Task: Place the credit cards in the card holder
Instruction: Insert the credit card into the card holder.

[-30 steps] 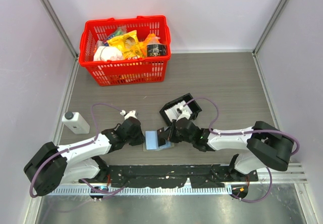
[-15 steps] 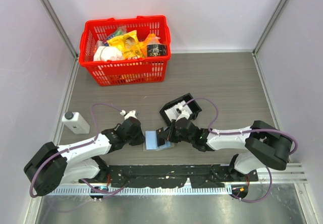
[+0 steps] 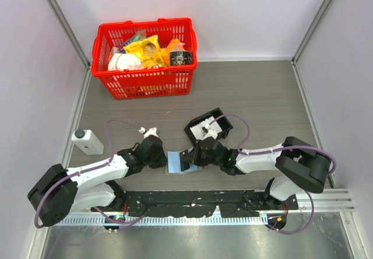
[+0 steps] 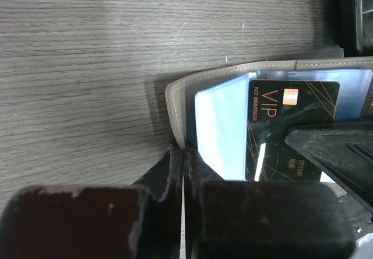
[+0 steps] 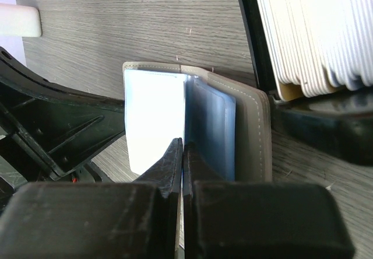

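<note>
The card holder (image 3: 175, 163) lies open on the table between my two grippers, its grey-beige flap (image 4: 173, 104) and pale blue pockets (image 4: 218, 128) showing. My left gripper (image 4: 184, 151) is shut on the edge of the flap; from above it (image 3: 165, 158) sits at the holder's left side. A black credit card (image 4: 291, 116) marked VIP lies over the pockets. My right gripper (image 5: 183, 146) is shut on it, edge-on above the fold of the card holder (image 5: 213, 128). Several pale credit cards (image 5: 315, 31) stand in a black tray (image 5: 255, 55).
The black tray (image 3: 197, 132) stands just behind the holder. A red basket (image 3: 145, 79) full of groceries stands at the back left. Near the left wall is a white bottle (image 3: 87, 142). The arms' bases and a black rail (image 3: 192, 202) run along the near edge.
My right gripper has shifted slightly left over the open card holder. The left arm has stayed where it was.
</note>
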Robot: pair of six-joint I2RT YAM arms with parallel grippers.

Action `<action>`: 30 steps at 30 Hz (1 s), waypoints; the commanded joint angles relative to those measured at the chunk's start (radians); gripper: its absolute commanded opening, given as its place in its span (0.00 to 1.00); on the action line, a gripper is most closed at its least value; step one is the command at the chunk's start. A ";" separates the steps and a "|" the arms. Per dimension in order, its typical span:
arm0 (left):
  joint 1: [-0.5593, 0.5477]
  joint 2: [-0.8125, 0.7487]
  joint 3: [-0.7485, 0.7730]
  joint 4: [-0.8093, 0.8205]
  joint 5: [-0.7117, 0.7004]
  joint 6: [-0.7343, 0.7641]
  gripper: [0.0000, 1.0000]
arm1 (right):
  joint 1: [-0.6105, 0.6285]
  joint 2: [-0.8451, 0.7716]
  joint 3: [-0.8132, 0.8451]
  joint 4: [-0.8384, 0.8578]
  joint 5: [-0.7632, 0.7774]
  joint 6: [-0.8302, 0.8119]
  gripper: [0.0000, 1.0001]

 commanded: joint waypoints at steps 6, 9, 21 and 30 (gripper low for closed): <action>0.005 0.049 -0.026 -0.067 -0.028 0.014 0.00 | 0.005 0.051 0.009 0.069 -0.027 0.036 0.01; 0.005 0.049 -0.026 -0.070 -0.028 0.014 0.00 | 0.005 0.060 -0.001 0.083 -0.025 0.044 0.01; 0.004 0.053 -0.013 -0.131 -0.056 -0.011 0.00 | 0.015 0.022 -0.025 0.014 0.025 0.104 0.01; 0.004 0.073 -0.009 -0.168 -0.094 -0.055 0.00 | 0.021 0.026 -0.007 -0.120 0.047 0.117 0.01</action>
